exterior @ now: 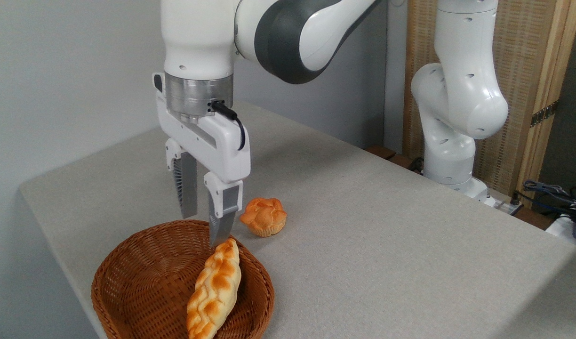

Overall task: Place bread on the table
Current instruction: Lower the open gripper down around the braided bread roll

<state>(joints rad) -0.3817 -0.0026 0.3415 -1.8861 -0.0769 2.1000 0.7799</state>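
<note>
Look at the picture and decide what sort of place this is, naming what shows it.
Probably a robotics lab or test workspace, not a kitchen. A white robot arm is mounted beside a cloth-covered table, loose cables lie at the right edge, and the bread in the wicker basket looks like a practice prop.

Bread (214, 292): long braided loaf, golden-orange with cream ridges, lying tilted in the basket (142, 278), far tip up on its rim. Table (387, 235): flat, grey-beige cloth, rounded corners.
</note>
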